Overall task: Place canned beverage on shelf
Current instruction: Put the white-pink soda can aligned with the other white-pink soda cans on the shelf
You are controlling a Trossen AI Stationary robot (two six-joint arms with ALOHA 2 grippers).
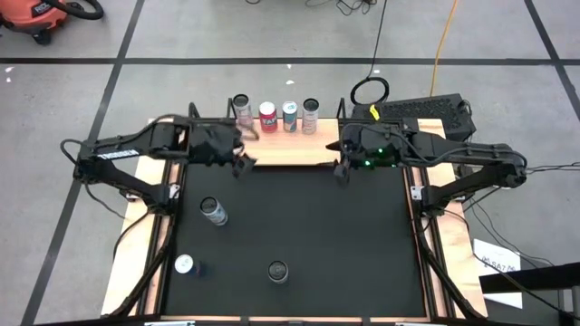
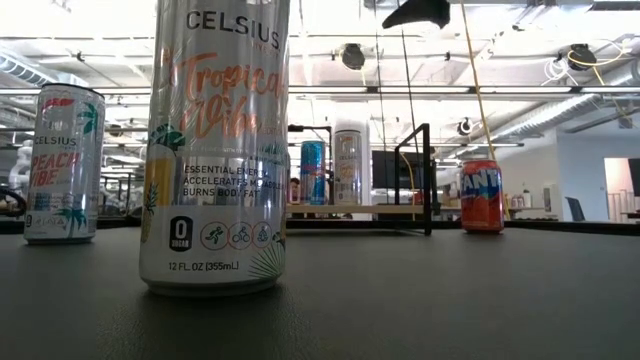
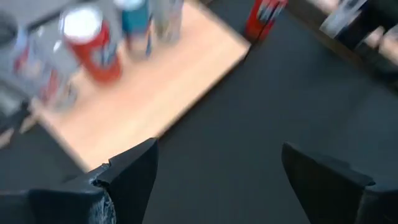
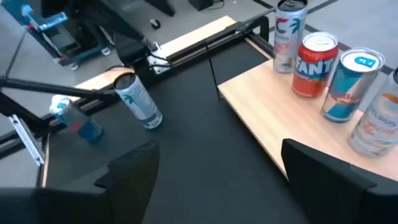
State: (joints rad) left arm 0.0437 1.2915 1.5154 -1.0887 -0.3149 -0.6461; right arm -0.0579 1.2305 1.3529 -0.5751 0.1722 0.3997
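My left gripper [image 1: 243, 167] hangs wide open and empty just before the shelf [image 1: 281, 145], four cans [image 1: 268, 116] standing on it (my right gripper [image 1: 342, 170] likewise open).

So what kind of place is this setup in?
Probably a robotics lab or workshop in an open industrial space: exposed ceiling ducts, a shop vacuum on the taped floor, and cables running to the table.
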